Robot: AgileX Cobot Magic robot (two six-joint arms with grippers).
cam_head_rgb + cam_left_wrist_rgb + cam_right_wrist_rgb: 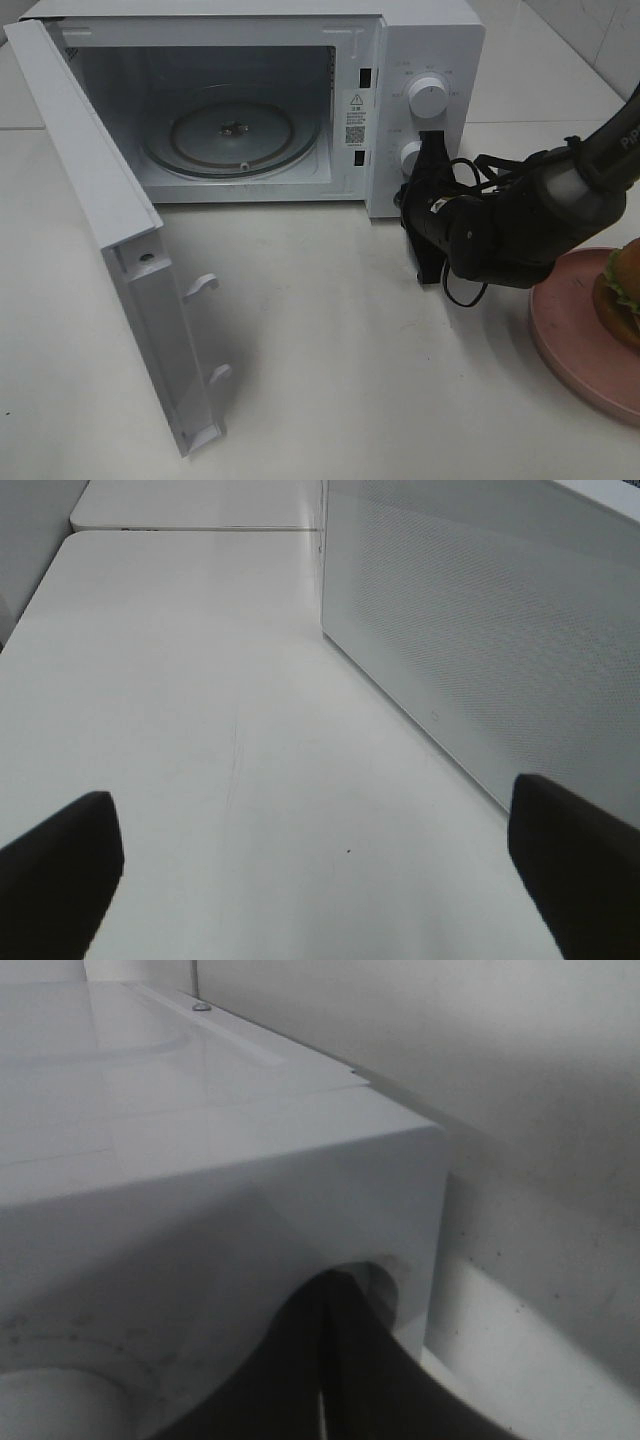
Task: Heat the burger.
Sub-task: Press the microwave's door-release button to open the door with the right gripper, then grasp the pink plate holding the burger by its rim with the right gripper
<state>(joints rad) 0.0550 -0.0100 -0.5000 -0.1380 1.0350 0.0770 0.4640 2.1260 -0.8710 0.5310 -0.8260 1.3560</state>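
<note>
The burger (625,290), with a golden-brown bun and green lettuce, sits on a round pink plate (575,340) at the right edge, partly cut off. The white microwave (420,60) stands at the back with its door (110,250) swung wide open. Its glass turntable (232,130) is bare. My right gripper (408,205) is shut and empty, close against the microwave's lower right front corner by the lower knob (410,155). In the right wrist view its fingers (325,1360) lie together against the microwave body (250,1160). My left gripper (315,870) is open and empty above the table beside the microwave's open door.
The open door juts far forward over the left of the white table (330,350). The upper knob (431,92) sits on the control panel. The right arm's black cables (470,175) hang between the microwave and the plate. A second table (190,505) adjoins behind.
</note>
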